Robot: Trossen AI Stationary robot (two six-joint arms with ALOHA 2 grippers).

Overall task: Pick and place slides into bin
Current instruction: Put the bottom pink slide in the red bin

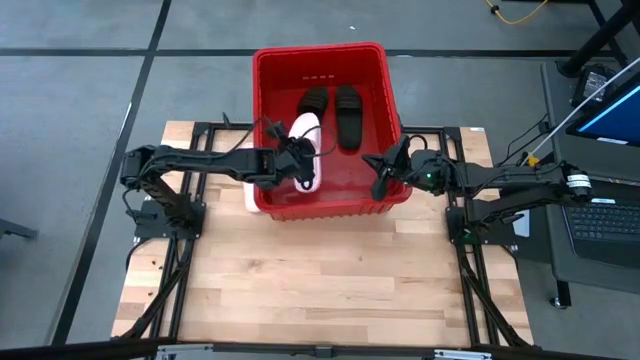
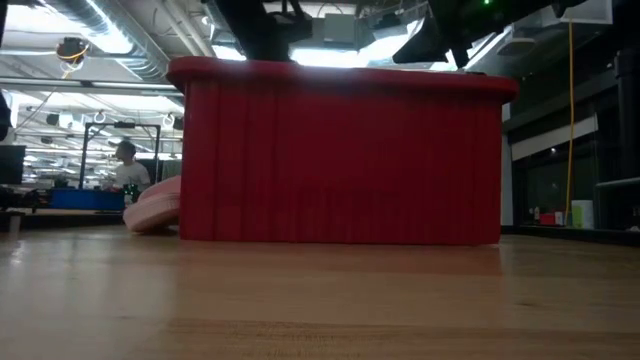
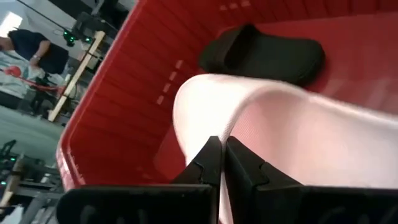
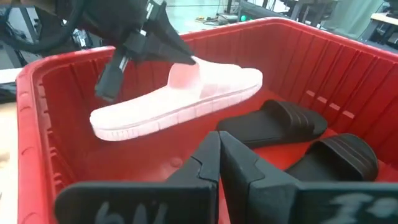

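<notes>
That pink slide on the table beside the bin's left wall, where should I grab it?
The table slide lies right beside the bin, so come from above on its outer side. Pinch the raised hump, apparently its strap, likely with the left gripper once it drops the held pink slide.

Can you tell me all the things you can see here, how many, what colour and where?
Large rectangular red plastic bin: one, red, far middle of the table.
Matte black slide sandals: two, black, side by side inside the bin.
Pale pink slide sandal held up: one, pink, over the bin's inside.
Second pale pink sandal: one, pink, on the table outside the bin's left wall.
Wooden table: one, light wood.
People: two, in the background room.
Left gripper: black, shut on the held pink sandal.
Right gripper: black, shut, at the bin's right edge.
</notes>
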